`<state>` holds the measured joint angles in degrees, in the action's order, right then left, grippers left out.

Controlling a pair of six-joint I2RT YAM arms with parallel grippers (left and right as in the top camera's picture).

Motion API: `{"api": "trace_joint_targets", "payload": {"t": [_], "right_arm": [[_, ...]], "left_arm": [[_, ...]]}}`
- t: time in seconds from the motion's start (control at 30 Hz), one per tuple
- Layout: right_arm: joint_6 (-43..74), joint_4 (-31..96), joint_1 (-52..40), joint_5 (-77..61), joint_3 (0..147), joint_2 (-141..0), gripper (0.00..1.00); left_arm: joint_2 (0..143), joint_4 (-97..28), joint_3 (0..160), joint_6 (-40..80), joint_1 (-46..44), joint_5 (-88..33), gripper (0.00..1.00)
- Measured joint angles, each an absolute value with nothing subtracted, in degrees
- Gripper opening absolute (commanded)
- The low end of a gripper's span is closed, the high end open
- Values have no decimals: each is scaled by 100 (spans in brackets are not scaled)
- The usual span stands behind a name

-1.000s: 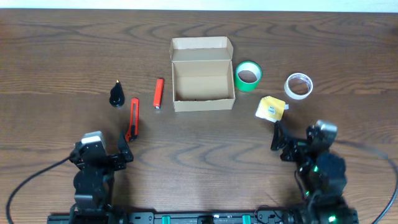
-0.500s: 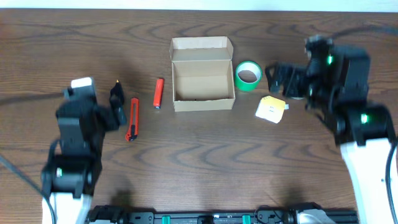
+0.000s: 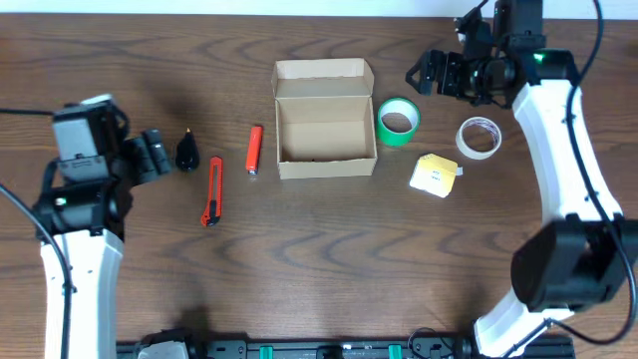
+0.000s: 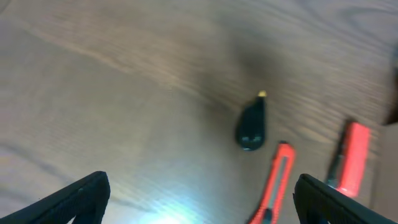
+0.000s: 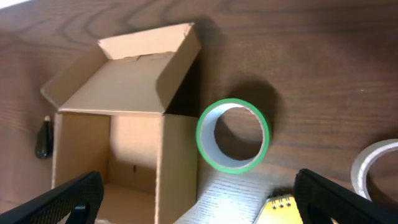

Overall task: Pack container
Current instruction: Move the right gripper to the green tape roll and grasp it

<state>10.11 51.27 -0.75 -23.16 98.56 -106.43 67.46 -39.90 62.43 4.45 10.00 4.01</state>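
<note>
The container [image 3: 325, 125] is an open tan cardboard box at mid-table with its flap lid standing up at the back; it also shows in the right wrist view [image 5: 124, 124], and what I see of its inside is bare. My right gripper [image 3: 436, 75] hangs open in the air behind and to the right of it, above the green tape roll [image 3: 398, 121] [image 5: 233, 135], holding nothing [image 5: 199, 202]. My left gripper [image 3: 158, 156] is open and empty [image 4: 202, 205], just left of a small black cone-shaped object [image 3: 187, 152] [image 4: 252, 121].
A red box cutter [image 3: 212, 189] [image 4: 273, 186] and a red marker [image 3: 254, 150] [image 4: 351, 155] lie left of the box. A clear tape roll [image 3: 478, 138] [image 5: 376, 168] and a yellow notepad [image 3: 435, 175] [image 5: 283, 208] lie to its right.
Both arms have risen from the front edge and swung toward the back, the left toward the black object and the right over the green tape. No object moved.
</note>
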Motion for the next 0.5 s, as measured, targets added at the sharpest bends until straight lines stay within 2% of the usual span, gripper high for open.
{"api": "trace_joint_targets", "payload": {"t": [0.03, 0.1, 0.2, 0.5], "right_arm": [[1009, 5155, -75, -2303, 9887, -10694, 92], [1068, 5328, -75, -2215, 10042, -10803, 91], [1236, 5728, -75, -1951, 10427, -11013, 96], [1466, 6416, -110, -1424, 10986, -11817, 86]], "left_arm": [[6746, -4014, 6243, 445, 1092, 399, 95], [6744, -4045, 6243, 445, 1249, 381, 95], [6746, -4071, 6246, 445, 1332, 381, 95], [6746, -4281, 6248, 445, 1341, 379, 95]]}}
